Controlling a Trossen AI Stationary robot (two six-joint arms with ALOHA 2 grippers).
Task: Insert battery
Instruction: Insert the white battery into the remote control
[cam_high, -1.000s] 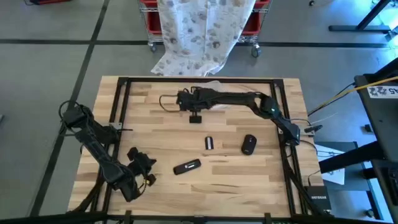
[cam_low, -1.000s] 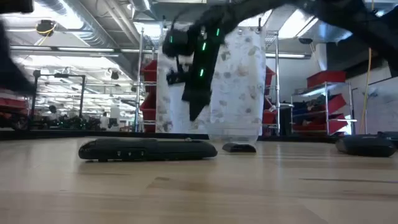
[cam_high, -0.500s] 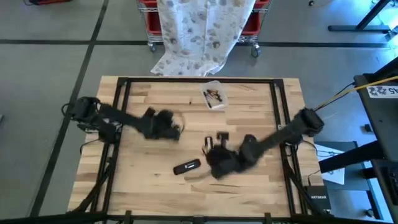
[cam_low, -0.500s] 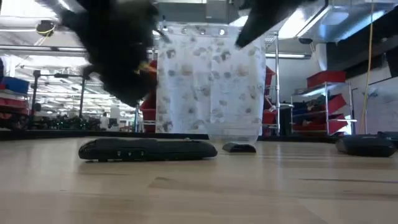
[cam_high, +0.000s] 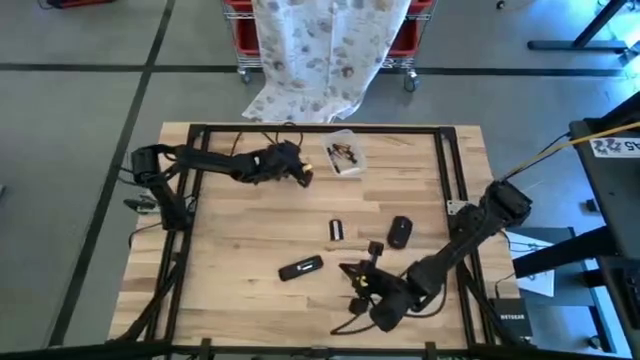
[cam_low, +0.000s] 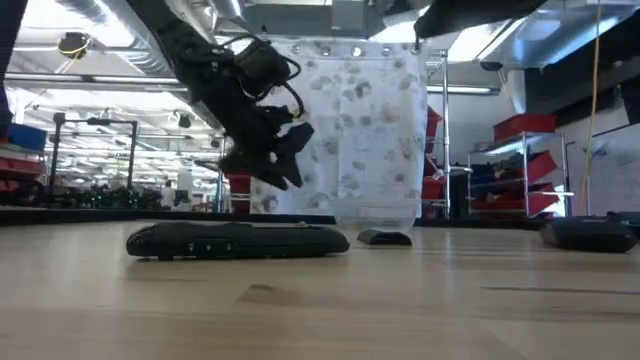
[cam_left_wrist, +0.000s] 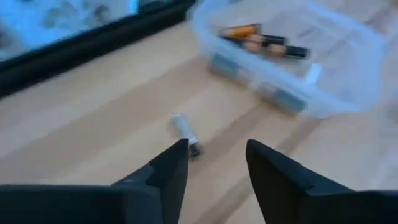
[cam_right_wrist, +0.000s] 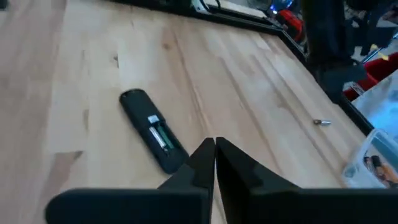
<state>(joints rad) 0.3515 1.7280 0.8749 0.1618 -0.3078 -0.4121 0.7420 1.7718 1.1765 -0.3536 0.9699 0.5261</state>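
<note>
Hovering just beside the clear tub (cam_high: 343, 152) of batteries (cam_left_wrist: 264, 42), the left gripper (cam_high: 299, 172) had its jaws open and empty, and was the nearer arm to them; the batteries lay ahead of the jaws inside the tub, long axes roughly across the line of approach. Well apart from the tub, the remote (cam_high: 300, 268) lay back-up with its battery bay uncovered, the right gripper (cam_high: 352, 272) just beside it, jaws closed on nothing. Both wrist views showed the batteries, plus a small loose piece (cam_left_wrist: 186, 134) outside the tub; only the right wrist view showed the open bay (cam_right_wrist: 157, 132).
</note>
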